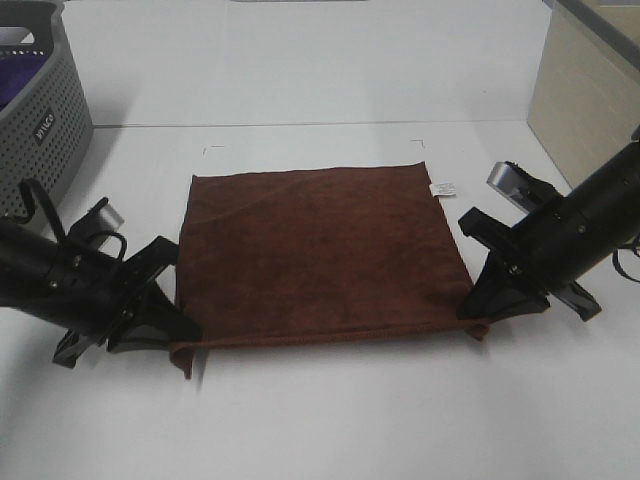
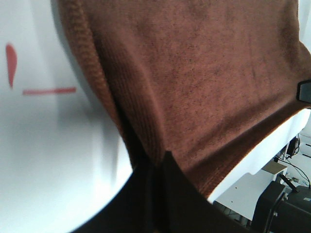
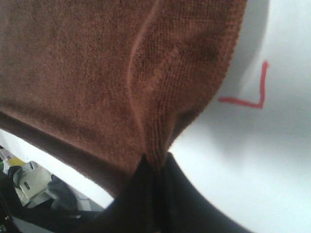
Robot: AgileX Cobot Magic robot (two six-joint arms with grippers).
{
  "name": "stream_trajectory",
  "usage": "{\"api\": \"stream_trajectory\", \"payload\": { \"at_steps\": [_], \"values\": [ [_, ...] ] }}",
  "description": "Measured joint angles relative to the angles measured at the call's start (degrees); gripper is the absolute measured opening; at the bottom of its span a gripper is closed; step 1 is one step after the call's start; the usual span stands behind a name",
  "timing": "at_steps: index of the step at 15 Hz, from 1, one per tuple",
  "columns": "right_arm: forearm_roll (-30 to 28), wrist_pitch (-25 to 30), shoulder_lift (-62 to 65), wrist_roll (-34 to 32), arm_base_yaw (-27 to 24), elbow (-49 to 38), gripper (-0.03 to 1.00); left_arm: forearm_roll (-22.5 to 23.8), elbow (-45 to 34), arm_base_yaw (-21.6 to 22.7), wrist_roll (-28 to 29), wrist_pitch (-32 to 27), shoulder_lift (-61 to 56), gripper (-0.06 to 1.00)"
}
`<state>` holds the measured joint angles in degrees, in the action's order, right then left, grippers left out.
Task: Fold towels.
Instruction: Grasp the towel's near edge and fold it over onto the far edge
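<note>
The dark reddish-brown towel (image 1: 320,255) lies spread on the white table, with a small white tag (image 1: 442,189) at its far right corner. My left gripper (image 1: 178,330) is shut on the towel's near left corner; the left wrist view shows the cloth (image 2: 194,87) pinched between the fingers (image 2: 155,194). My right gripper (image 1: 478,312) is shut on the near right corner; the right wrist view shows the cloth (image 3: 121,73) gathered into the fingers (image 3: 155,189). The near edge is lifted slightly off the table.
A grey perforated basket (image 1: 45,120) holding a purple cloth (image 1: 20,85) stands at the far left. A beige box (image 1: 585,85) stands at the far right. Red corner marks (image 3: 252,97) are drawn on the table beside the towel.
</note>
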<state>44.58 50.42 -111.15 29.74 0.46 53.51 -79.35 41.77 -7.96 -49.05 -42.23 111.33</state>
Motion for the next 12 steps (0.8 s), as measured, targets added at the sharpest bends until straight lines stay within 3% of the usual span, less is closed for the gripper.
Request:
{"api": "stream_trajectory", "payload": {
  "at_steps": [3, 6, 12],
  "values": [
    [-0.2, 0.9, 2.1, -1.0, 0.2, -3.4, 0.0, 0.3, -4.7, 0.0, 0.6, -0.6, -3.9, 0.0],
    [-0.5, 2.8, 2.9, -1.1, 0.2, 0.3, 0.0, 0.7, -3.4, 0.0, 2.4, 0.5, -5.7, 0.0],
    [-1.6, 4.4, 1.7, -2.9, 0.2, 20.1, 0.0, 9.1, 14.9, 0.0, 12.7, 2.9, -4.4, 0.0]
  ]
}}
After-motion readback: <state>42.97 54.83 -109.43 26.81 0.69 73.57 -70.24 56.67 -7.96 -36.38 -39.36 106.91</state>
